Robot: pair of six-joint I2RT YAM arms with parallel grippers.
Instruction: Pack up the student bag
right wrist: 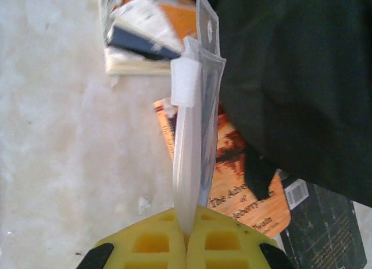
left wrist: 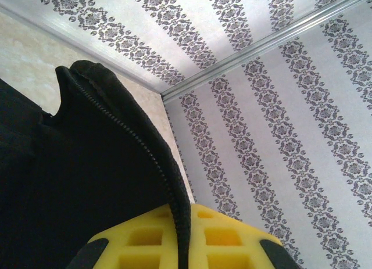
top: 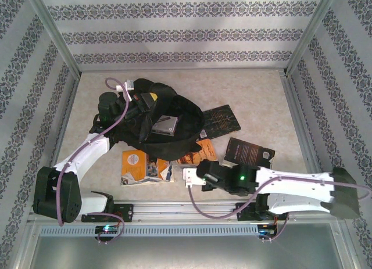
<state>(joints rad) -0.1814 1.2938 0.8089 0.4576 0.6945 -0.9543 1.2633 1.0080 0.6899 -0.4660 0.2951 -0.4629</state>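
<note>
Ideally, while the left hand (left wrist: 183, 248) pinches the student bag (left wrist: 81, 182) by its zip edge, the right hand (right wrist: 186, 246), gripping a clear packet (right wrist: 195, 129), carries it level over that edge.

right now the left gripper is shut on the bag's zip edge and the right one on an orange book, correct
No. The right wrist view shows the right gripper shut on a clear plastic packet, not an orange book, which lies loose on the table. The left gripper is shut on the zip edge of the student bag.

Matt cloth student bag (top: 187, 126), glossy plastic packet (right wrist: 206, 77)
</note>
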